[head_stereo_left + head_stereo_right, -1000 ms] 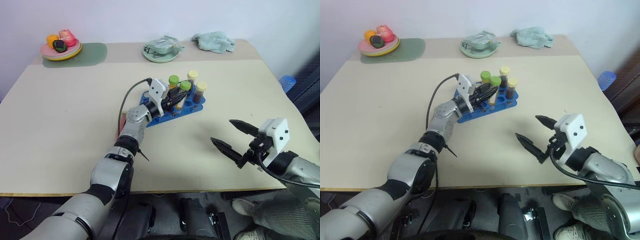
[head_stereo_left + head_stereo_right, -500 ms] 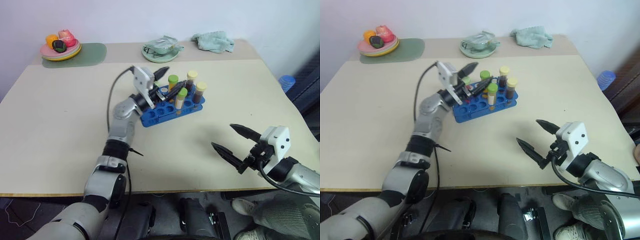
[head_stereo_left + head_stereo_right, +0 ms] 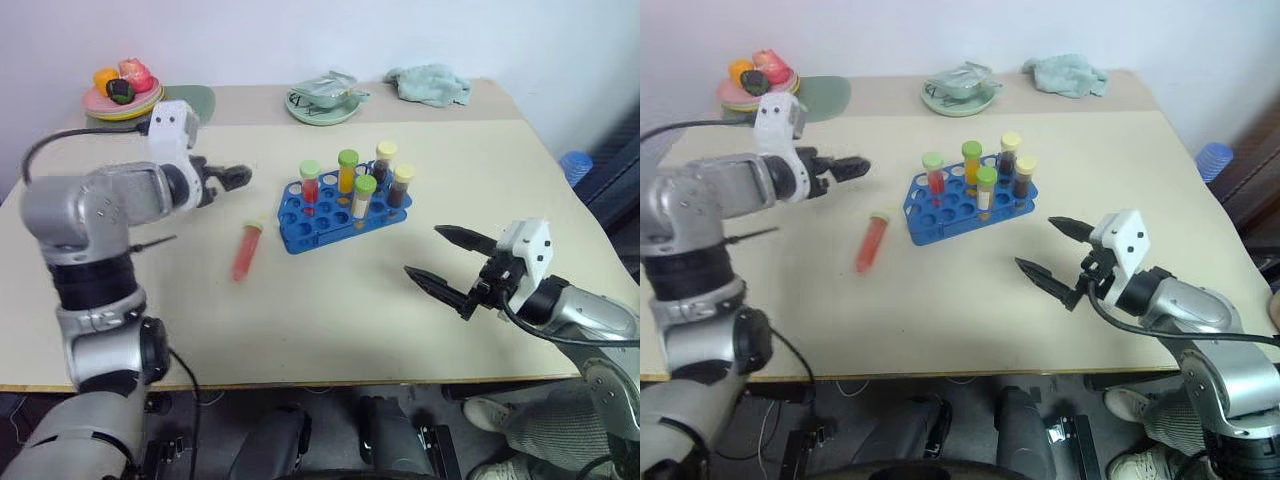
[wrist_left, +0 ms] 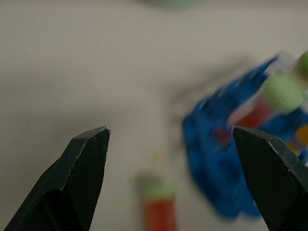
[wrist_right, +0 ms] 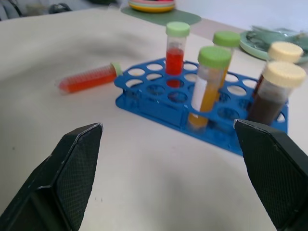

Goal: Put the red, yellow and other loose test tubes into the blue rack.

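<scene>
1. Your left gripper [image 3: 232,178] hangs above the table [image 3: 157,311] toward its left edge, fingers spread wide with nothing between them.
2. Your right gripper [image 3: 448,268] hovers near the table's front right corner, its fingers equally wide apart and empty, pointing toward the rack.
3. The blue rack [image 3: 330,220] sits around the middle of the table, set at an angle to the edges.
4. Five capped tubes stand upright in the rack: a red tube with a green cap [image 3: 310,186], two yellow ones with green caps [image 3: 347,172], and two dark brown ones with cream caps [image 3: 400,186].
5. One loose red tube [image 3: 245,251] lies flat on the table just left of the rack, its cap end toward the rack, touching neither gripper.
</scene>
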You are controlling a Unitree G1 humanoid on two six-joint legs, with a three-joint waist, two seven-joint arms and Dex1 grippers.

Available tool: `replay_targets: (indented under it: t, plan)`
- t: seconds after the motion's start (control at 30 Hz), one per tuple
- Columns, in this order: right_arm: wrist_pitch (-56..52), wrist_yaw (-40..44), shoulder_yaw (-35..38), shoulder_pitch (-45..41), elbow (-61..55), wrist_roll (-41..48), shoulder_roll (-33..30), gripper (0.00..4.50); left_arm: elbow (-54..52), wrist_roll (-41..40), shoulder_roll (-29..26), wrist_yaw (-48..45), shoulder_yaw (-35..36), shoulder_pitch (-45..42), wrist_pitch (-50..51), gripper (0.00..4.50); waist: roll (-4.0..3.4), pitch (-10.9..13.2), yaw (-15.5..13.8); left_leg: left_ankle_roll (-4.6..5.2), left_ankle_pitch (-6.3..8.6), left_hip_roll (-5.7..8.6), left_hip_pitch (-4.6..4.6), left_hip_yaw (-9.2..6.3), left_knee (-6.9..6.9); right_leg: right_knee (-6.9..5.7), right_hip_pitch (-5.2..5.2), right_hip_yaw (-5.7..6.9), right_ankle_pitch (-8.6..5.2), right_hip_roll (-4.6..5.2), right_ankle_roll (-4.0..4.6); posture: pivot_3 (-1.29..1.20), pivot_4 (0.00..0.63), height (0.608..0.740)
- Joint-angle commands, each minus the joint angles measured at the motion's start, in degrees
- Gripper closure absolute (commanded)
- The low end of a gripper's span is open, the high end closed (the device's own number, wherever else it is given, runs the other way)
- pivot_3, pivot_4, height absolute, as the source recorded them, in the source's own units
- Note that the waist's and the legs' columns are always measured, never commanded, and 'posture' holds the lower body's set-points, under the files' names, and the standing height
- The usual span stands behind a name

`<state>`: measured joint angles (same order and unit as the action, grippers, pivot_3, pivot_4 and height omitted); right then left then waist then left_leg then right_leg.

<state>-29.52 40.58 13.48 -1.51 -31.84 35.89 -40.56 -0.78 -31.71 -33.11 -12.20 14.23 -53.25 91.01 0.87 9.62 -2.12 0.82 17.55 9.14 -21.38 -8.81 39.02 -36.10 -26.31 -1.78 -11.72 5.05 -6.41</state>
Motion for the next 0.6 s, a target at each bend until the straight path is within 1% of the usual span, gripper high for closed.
replay_targets:
  t: [0.03, 0.2, 0.27, 0.33, 0.43, 0.6]
  plan:
    - [-1.3, -0.6, 0.0, -1.7, -1.0, 1.1, -0.4, 0.00, 8.9, -7.3, -3.9, 2.1, -4.3, -3.3, 1.5, 0.36, 0.00, 0.0, -0.1, -0.02, 0.01, 0.00, 0.00, -0.02, 0.00, 0.01, -0.01, 0.00, 0.00, -0.01, 0.00, 0.00, 0.150, 0.740]
    - [-4.0, -1.6, 1.0, -1.5, -3.8, 2.3, -1.0, 0.00, 25.6, -15.2, -4.4, 10.2, -8.1, -10.7, 1.5, 0.36, 0.05, 0.0, -0.1, -0.02, 0.01, 0.00, -0.04, -0.04, 0.03, 0.03, -0.01, 0.01, 0.00, 0.01, 0.00, 0.00, 0.150, 0.740]
    - [-5.0, -1.4, 2.1, 0.1, -5.7, 3.3, -1.7, 0.00, 31.5, -17.4, -3.6, 13.7, -8.5, -13.9, 1.5, 0.36, 0.05, 0.0, -0.1, -0.05, 0.02, 0.00, -0.06, -0.04, 0.01, 0.02, -0.06, 0.01, 0.00, 0.01, 0.00, 0.00, 0.150, 0.740]
    - [-6.1, -0.6, 3.6, 2.7, -7.9, 4.6, -2.8, 0.00, 37.9, -20.9, -3.1, 16.3, -11.0, -17.4, 1.5, 0.36, 0.05, 0.0, -0.1, -0.07, 0.04, 0.00, -0.06, -0.05, 0.00, 0.03, -0.06, 0.01, 0.00, 0.00, 0.00, 0.00, 0.150, 0.740]
    - [-6.6, -0.4, 5.3, 5.1, -9.6, 5.6, -3.8, 0.00, 42.3, -24.4, -3.1, 19.4, -13.5, -19.7, 1.5, 0.36, 0.04, 0.0, 0.2, -0.07, 0.04, 0.00, -0.05, -0.04, 0.01, 0.03, -0.06, 0.00, 0.00, 0.01, 0.00, 0.00, 0.150, 0.740]
    - [-6.6, -0.7, 7.7, 7.3, -10.8, 6.3, -4.2, 0.00, 47.8, -33.2, -4.4, 22.9, -20.8, -23.0, 1.5, 0.36, 0.06, 0.0, 0.7, -0.09, 0.03, -0.02, -0.02, -0.02, 0.02, -0.04, -0.07, -0.06, 0.00, 0.03, 0.00, 0.00, 0.150, 0.740]
